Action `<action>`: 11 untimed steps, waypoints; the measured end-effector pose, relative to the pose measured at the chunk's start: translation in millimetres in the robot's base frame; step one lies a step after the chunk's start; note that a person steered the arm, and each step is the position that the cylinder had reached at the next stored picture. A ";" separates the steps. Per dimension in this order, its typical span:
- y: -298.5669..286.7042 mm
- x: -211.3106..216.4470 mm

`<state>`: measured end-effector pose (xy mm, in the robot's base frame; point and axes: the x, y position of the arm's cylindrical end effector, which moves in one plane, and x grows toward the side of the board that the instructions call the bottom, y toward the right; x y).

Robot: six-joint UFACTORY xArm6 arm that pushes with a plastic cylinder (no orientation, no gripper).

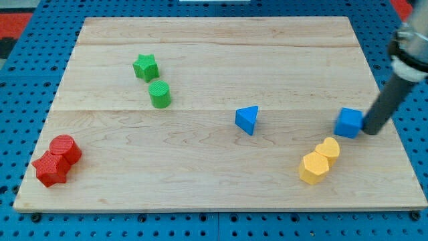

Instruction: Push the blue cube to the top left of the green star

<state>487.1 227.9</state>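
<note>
The blue cube (348, 123) sits on the wooden board at the view's right, near the right edge. My tip (369, 131) is right against the cube's right side, with the dark rod rising up and to the right. The green star (145, 67) lies far off at the view's upper left.
A green cylinder (160, 94) stands just below and right of the green star. A blue triangular block (247, 120) lies mid-board. Two yellow blocks (319, 161) sit below the cube. Two red blocks (57, 160) sit at the lower left. The board's right edge (394, 134) is close to my tip.
</note>
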 end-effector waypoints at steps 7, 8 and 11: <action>-120.5 -65.6; -152.7 -103.2; -192.3 -150.9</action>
<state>336.1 35.6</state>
